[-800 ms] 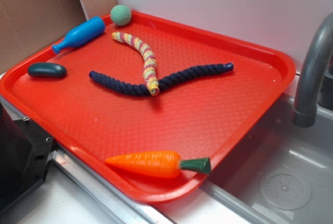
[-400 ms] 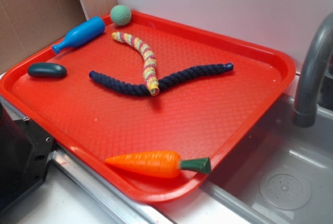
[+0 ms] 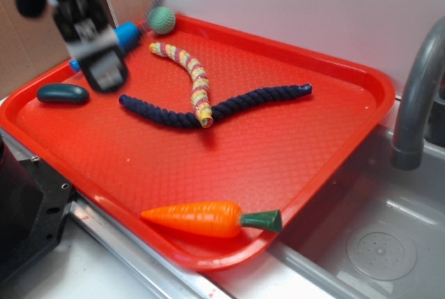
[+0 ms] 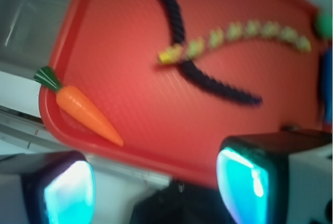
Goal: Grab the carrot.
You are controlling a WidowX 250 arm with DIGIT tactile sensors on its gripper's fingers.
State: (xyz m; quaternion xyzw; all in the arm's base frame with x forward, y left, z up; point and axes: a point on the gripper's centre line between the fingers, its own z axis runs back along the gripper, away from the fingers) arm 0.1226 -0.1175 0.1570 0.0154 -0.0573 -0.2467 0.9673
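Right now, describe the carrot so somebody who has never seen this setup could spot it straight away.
Find the red tray beside the sink. The carrot lies alone along the tray's near edge, by the corner closest to the sink. It is the only glossy orange, tapered thing with a dark green stub stem, unlike the yellow-pink striped knitted worm lying farther back across the dark blue rope.

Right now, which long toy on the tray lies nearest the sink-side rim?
The carrot, glossy orange with a green stem, lying along the tray's near rim. The striped knitted worm and dark rope sit mid-tray.
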